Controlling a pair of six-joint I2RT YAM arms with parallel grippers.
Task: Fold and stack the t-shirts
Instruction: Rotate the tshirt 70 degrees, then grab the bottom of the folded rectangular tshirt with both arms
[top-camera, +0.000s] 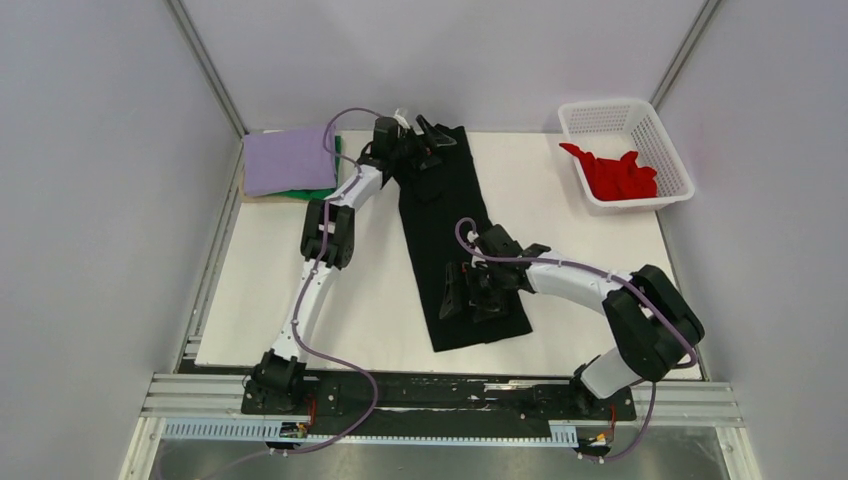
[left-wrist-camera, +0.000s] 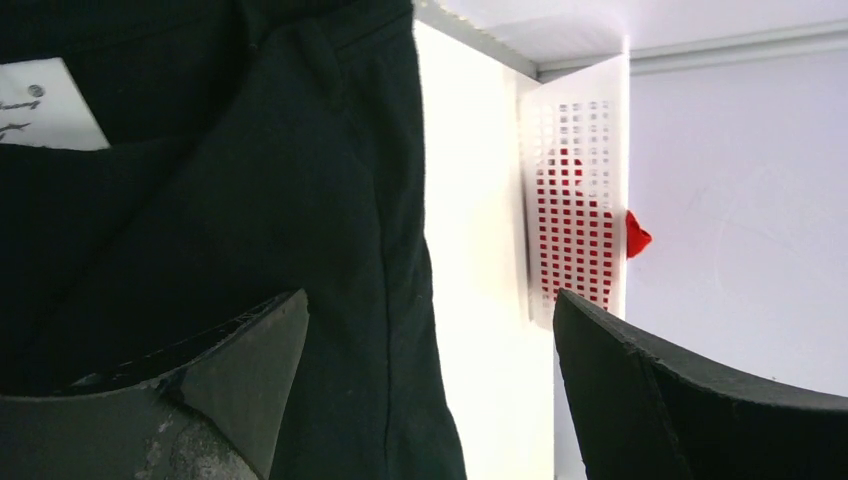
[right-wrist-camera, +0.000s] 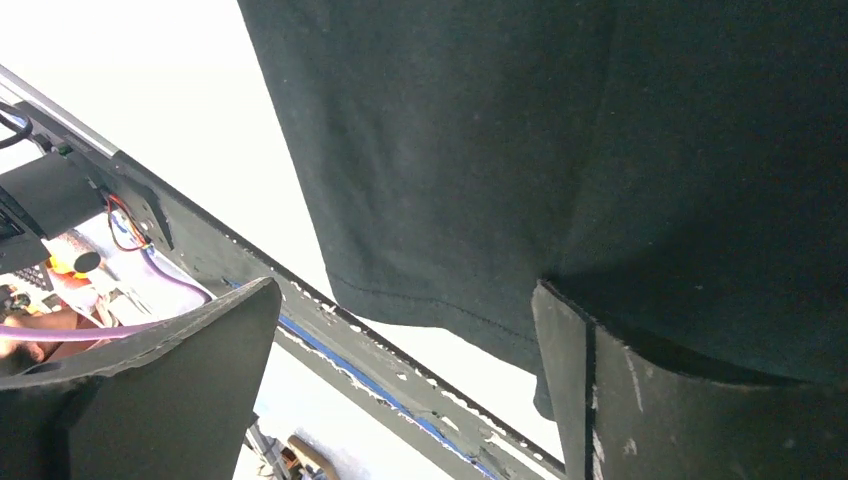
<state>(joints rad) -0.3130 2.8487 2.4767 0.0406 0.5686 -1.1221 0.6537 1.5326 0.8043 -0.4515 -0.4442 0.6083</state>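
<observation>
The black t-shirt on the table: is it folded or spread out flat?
Partly folded: the black t-shirt lies as one long narrow strip, no sleeves sticking out, not yet folded short.

Black t-shirt (top-camera: 440, 235) on white table (top-camera: 590, 230)

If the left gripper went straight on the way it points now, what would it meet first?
Probably the black t-shirt: the open left gripper hangs just over its edge, with bare white table beside. The white basket stands farther along that line, but depth is unclear.
</observation>
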